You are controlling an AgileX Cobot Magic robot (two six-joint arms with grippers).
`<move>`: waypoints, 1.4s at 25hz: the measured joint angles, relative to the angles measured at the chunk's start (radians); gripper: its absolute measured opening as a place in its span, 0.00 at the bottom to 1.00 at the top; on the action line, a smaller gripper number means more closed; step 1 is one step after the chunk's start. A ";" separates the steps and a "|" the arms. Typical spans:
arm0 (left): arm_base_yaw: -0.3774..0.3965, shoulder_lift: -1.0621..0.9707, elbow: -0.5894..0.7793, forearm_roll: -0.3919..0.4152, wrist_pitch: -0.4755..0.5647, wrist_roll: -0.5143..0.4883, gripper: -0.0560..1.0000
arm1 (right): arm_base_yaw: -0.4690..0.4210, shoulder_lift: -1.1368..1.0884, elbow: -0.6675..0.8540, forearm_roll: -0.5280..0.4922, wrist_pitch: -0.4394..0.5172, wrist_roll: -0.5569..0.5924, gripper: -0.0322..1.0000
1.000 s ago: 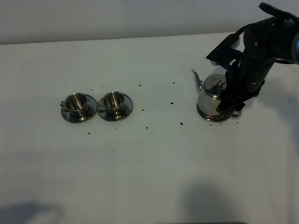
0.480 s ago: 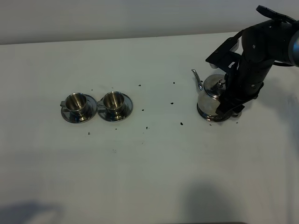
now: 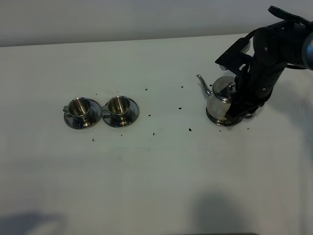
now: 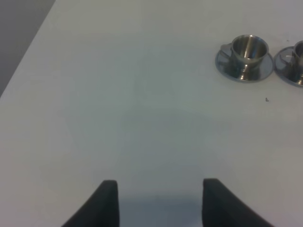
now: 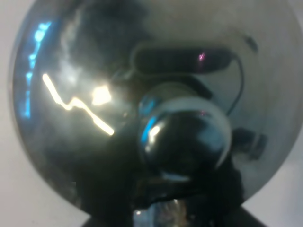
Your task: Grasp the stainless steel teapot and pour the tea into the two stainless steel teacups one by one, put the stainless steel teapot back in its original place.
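Note:
The stainless steel teapot (image 3: 221, 100) stands at the table's right, spout pointing left. My right gripper (image 3: 243, 111) reaches down behind it at the loop handle and is shut on it, with the arm hiding most of the jaws. The right wrist view is filled by the teapot's lid and knob (image 5: 184, 132), and the dark fingers (image 5: 113, 208) sit at the handle side. The two stainless steel teacups (image 3: 79, 108) (image 3: 119, 106) stand side by side on saucers at the left. My left gripper (image 4: 158, 203) hangs open over bare table, with the teacups (image 4: 248, 49) (image 4: 299, 49) well ahead of it.
Small dark specks (image 3: 190, 129) are scattered over the white table (image 3: 156, 171) between the cups and the pot. The table's far edge (image 3: 122, 41) meets a grey wall. In the left wrist view the table's side edge (image 4: 28, 52) runs close by.
The right gripper has closed at the teapot's handle. The pot shifted slightly, its spout swinging a little to the left. The cups and left gripper have not moved.

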 joint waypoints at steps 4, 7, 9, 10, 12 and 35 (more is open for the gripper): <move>0.000 0.000 0.000 0.000 0.000 -0.001 0.47 | 0.000 0.000 0.000 0.000 -0.003 0.002 0.21; 0.000 0.000 0.000 0.000 0.000 -0.001 0.47 | 0.000 0.000 0.000 0.000 -0.004 0.002 0.21; 0.000 0.000 0.000 0.000 0.000 -0.001 0.47 | 0.000 0.000 0.000 0.000 -0.004 0.002 0.21; 0.000 0.000 0.000 0.000 0.000 -0.001 0.47 | 0.000 0.000 0.000 0.000 -0.003 0.002 0.21; 0.000 0.000 0.000 0.000 0.000 -0.001 0.47 | 0.000 0.000 0.000 0.000 -0.001 0.002 0.21; 0.000 0.000 0.000 0.000 0.000 -0.001 0.46 | 0.188 -0.013 -0.259 -0.029 0.074 -0.156 0.21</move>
